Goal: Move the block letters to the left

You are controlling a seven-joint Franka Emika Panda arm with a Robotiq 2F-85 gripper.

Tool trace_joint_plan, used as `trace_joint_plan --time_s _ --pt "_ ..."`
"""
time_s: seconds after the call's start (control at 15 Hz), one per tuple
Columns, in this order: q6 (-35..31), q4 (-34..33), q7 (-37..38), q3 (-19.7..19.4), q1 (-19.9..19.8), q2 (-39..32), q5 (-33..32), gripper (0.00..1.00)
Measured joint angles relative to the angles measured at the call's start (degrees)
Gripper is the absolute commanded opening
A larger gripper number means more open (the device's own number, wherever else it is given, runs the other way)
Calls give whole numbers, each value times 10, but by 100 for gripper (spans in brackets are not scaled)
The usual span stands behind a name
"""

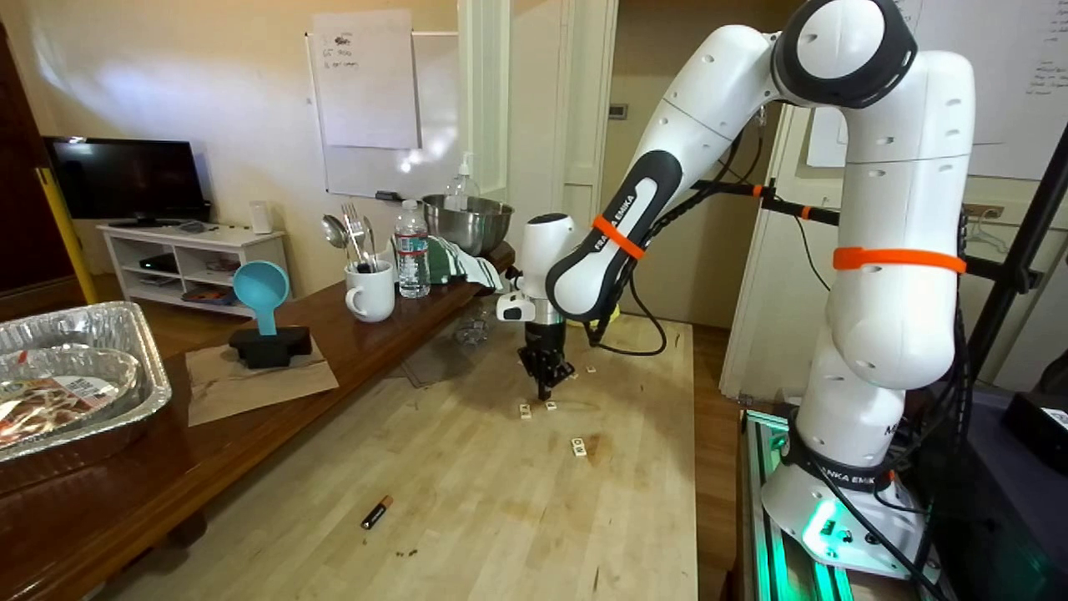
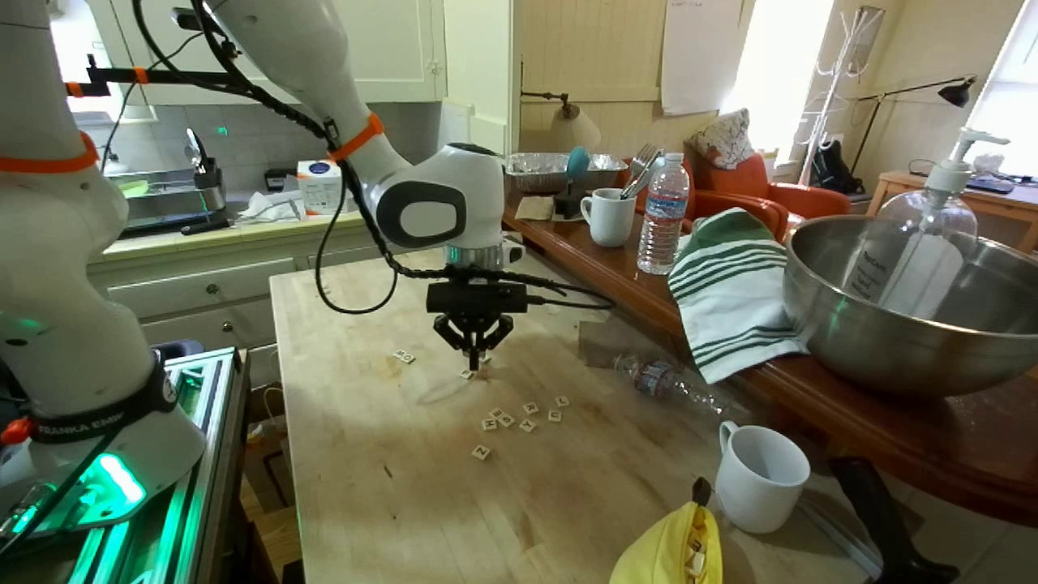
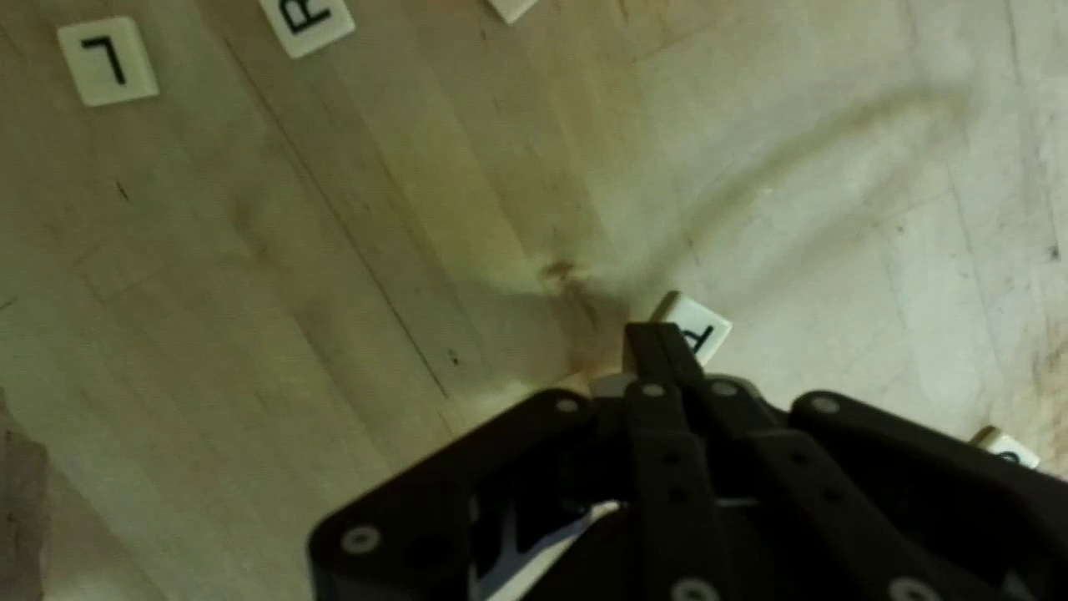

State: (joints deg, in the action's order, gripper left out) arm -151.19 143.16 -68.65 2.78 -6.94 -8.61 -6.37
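Cream block letter point(image 3: 701, 324) on the table point(image 2: 422, 487) lies just right of your hand point(image 3: 662, 332) in the wrist view, partly hidden by its pressed-together tips, touch uncertain, so your sideways push likely depends on which edge of it those tips meet.

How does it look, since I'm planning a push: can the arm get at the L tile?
Probably yes: the gripper hangs low over the table, shut, and the wrist view shows nothing standing between it and the L tile.
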Motion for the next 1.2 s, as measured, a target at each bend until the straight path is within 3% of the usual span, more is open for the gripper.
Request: trace_joint_plan --time_s 1.2 --pt "6 14 29 -20 4 0 -53 0"
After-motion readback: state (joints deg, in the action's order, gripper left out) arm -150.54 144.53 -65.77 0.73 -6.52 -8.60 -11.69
